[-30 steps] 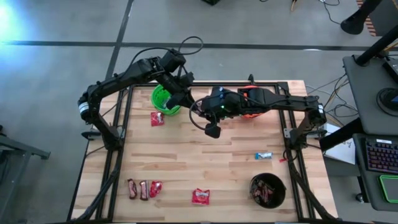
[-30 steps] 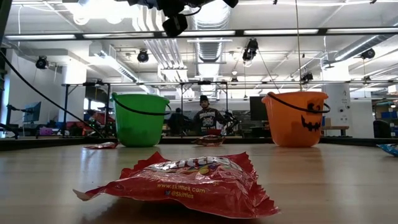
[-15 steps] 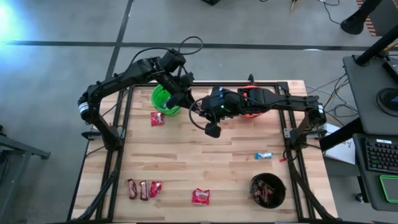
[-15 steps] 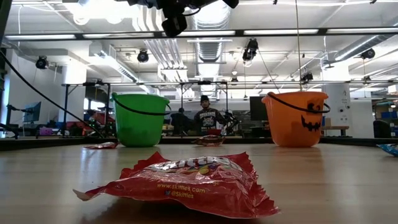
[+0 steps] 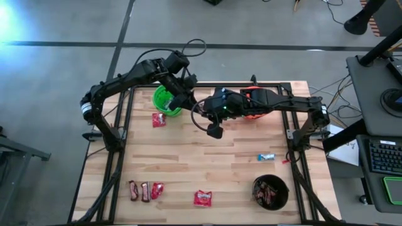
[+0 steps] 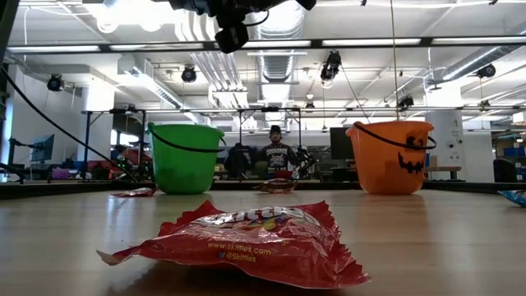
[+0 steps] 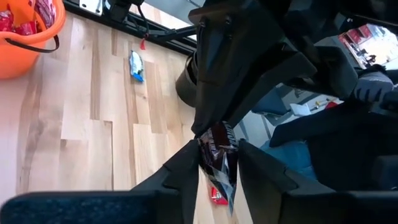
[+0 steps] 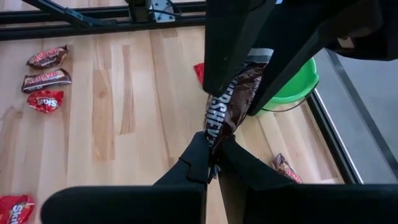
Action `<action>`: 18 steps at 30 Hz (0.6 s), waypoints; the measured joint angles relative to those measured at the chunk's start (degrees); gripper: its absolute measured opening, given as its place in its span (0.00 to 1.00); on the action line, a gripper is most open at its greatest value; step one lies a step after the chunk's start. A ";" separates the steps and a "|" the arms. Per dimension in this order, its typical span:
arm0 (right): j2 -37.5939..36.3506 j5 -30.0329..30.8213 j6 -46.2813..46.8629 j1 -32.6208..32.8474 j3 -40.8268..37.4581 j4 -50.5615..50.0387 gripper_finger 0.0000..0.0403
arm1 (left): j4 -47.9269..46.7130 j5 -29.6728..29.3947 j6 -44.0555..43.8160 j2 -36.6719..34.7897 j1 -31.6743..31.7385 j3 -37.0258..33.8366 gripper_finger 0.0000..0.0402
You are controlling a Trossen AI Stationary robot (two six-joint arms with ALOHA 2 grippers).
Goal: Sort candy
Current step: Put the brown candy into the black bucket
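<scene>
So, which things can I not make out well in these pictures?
- Green bucket contents: high view, left arm covers it; low view shows only its wall.
- Orange bucket: high view, mostly under right arm.
- Dark brown bar print: right wrist view, partly behind left gripper fingers.
- Blue-white bar: low view, cut by the edge.

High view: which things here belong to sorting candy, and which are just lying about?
Job: chocolate bar, pinched by the right gripper, with the left gripper open around it; red packets; blue bar; brown bars; green bucket; orange bucket; black bucket.
Lying about: keyboard; floor cables.
</scene>
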 joint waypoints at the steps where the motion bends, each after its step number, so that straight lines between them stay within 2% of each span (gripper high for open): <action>1: -0.02 0.00 -0.01 0.00 0.00 -0.04 0.03 | -0.17 0.00 0.50 0.00 0.00 0.00 0.22; 10: -0.02 0.05 -0.48 0.00 -0.01 -0.07 0.03 | -2.72 0.20 5.99 0.00 -0.02 0.00 0.02; 15: -0.02 1.17 -0.46 0.02 -0.01 -0.07 0.03 | -2.73 0.13 6.90 0.00 0.00 0.00 0.02; 18: -0.12 -0.31 0.89 0.00 -0.01 -0.07 0.03 | -2.92 0.11 7.31 0.00 0.00 0.00 0.02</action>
